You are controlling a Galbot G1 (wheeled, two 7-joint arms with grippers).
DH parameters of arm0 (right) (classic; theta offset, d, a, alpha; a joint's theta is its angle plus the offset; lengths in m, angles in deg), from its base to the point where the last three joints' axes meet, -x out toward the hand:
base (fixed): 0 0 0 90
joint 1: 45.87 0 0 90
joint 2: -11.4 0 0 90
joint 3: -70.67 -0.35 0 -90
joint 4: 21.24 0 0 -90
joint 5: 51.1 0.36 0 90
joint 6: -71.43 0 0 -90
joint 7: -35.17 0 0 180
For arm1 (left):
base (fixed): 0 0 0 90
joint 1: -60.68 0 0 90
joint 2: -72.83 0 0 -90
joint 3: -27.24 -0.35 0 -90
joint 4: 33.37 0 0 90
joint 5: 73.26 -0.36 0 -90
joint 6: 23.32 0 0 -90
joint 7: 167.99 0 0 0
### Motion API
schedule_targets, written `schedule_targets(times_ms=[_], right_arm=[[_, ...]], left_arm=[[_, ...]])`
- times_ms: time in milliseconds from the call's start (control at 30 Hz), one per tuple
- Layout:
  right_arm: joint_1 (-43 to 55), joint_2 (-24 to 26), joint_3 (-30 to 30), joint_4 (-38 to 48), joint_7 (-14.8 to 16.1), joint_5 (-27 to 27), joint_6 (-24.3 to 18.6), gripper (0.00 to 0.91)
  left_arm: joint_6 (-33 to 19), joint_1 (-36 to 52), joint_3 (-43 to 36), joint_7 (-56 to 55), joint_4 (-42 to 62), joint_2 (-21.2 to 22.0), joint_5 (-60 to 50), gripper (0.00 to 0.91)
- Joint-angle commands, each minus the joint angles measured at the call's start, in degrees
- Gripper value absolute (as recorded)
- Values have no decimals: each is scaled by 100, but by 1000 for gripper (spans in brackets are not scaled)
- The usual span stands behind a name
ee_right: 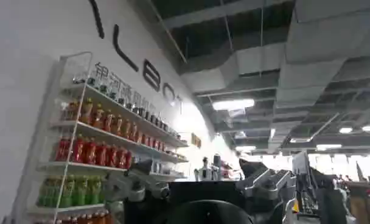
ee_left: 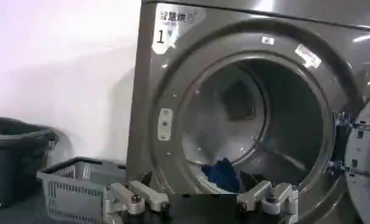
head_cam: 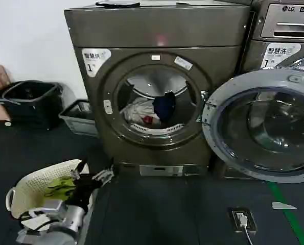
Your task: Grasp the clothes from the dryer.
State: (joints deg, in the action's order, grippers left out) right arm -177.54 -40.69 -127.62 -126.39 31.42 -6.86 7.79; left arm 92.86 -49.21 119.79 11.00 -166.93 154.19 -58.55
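At near left, above a cream perforated plastic basket (head_cam: 37,186), the left gripper (head_cam: 93,178) hangs with fingers spread open, well short of the dryer. Dark open floor lies between them. The bronze-grey metal dryer (head_cam: 157,35) carries a white sticker (head_cam: 94,60) marked "1". White, navy and red clothes (head_cam: 149,111) lie inside its open porthole, its round grey-rimmed door (head_cam: 261,127) swung right. Far right, a steel machine (head_cam: 287,23) reads "LG". The right gripper (ee_right: 203,189), pointing at a drinks shelf (ee_right: 100,152), is spread open.
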Motion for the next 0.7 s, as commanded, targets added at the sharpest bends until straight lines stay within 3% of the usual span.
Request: schedule_targets(times_ms=[33,700], right_arm=[[-1,1,-2,-7,-2,22,-103,907],[-7,41,42,-16,-21,171,-190,907]], left_arm=[[4,-1,1,3,8,-7,3,907],[14,-60,-18,-4,-68,-44,-2,907]])
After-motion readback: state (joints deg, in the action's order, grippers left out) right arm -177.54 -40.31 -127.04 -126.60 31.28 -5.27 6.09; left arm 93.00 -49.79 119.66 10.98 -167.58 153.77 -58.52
